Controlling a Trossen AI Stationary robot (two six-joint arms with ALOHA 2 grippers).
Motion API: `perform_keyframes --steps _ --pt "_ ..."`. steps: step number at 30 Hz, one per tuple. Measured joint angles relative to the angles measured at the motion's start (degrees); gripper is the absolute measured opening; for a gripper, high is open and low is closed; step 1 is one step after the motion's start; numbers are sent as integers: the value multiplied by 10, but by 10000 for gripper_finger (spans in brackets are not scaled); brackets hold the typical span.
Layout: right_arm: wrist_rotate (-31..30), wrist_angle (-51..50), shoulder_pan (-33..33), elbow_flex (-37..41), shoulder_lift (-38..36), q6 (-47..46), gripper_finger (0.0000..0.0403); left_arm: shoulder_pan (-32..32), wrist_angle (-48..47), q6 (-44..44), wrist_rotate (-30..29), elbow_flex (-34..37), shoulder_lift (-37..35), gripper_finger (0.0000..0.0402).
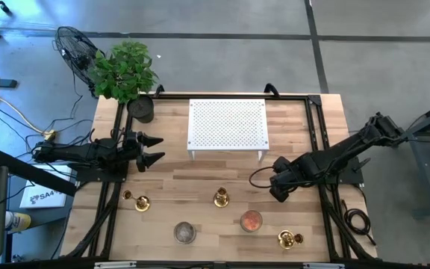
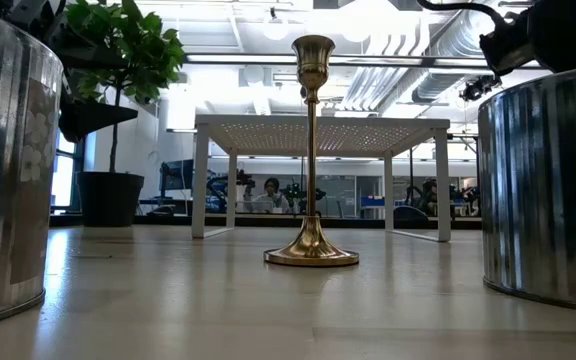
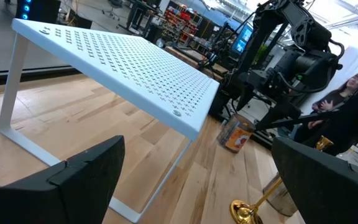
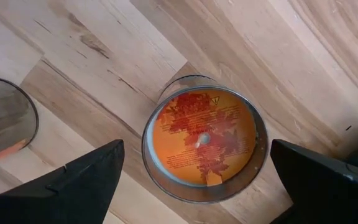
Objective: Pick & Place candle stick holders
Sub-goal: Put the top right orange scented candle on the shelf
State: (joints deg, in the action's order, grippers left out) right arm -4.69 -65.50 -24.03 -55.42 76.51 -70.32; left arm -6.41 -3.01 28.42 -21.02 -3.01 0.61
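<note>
Brass candlesticks, 3 of them, sit along the near part of the table (image 1: pixel 200 179) in the high view: one (image 1: pixel 141 201) at left, one (image 1: pixel 221 198) centre, one (image 1: pixel 289 239) at right, with a grey tin (image 1: pixel 184 232) and an orange candle jar (image 1: pixel 251 221) between. The left gripper (image 1: pixel 154 148) hangs spread open beside the white perforated rack (image 1: pixel 227 124). The right gripper (image 1: pixel 278 193) hovers near the jar.

Low view: a tall candlestick (image 2: pixel 312 150) stands upright before the rack.

Right wrist view: parted fingers (image 4: pixel 79 180) frame the jar from above, empty.
</note>
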Motion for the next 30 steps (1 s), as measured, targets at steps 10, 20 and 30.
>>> perform_keyframes --steps 10,20,30 --pt "4 26 9 0 -17 7 400 0 0 0 0 0 0 399" --pt "-34 8 3 0 -27 -27 400 0 0 0 0 0 0 399" --pt "-40 51 3 0 -25 -7 400 0 0 0 0 0 0 399"
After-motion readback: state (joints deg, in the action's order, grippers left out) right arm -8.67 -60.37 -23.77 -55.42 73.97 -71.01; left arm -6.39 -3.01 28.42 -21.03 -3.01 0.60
